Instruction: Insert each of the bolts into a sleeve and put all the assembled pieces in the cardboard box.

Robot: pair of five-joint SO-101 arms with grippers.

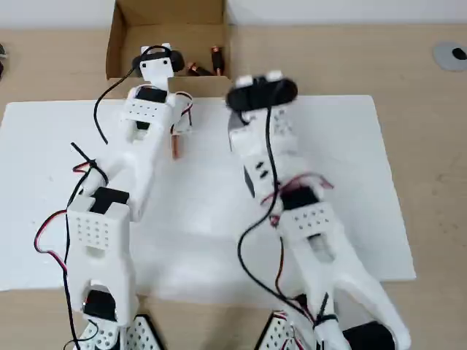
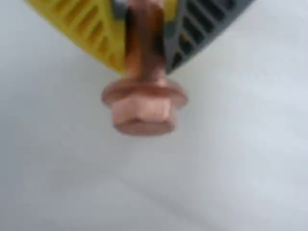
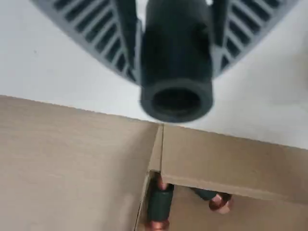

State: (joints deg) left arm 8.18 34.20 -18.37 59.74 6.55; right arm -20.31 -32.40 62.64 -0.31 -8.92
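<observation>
From above, the cardboard box (image 1: 117, 45) sits at the far edge of the table (image 1: 430, 131), left of the middle, just beyond the far edge of the white sheet (image 1: 365, 182) that covers the table's middle. Two assembled pieces (image 1: 198, 69) lie inside the box against its near wall. My left hand (image 1: 177, 133) hangs over the sheet's far edge, just in front of the box, clamped on a copper bolt (image 1: 175, 148) that points down toward the sheet. My right arm (image 1: 266, 138) reaches to the sheet's far edge beside the box's near right corner. In my left wrist view, the yellow finger (image 2: 86, 29) and the grey finger (image 2: 202, 24) pinch the bolt's shank, with its flanged hex head free below them, above the white sheet. In my right wrist view, my right hand (image 3: 175, 45) is closed around a dark sleeve (image 3: 176, 72), its open bore facing out; it hovers over the sheet right at the box's near wall, and the assembled pieces lie inside, one near the corner.
</observation>
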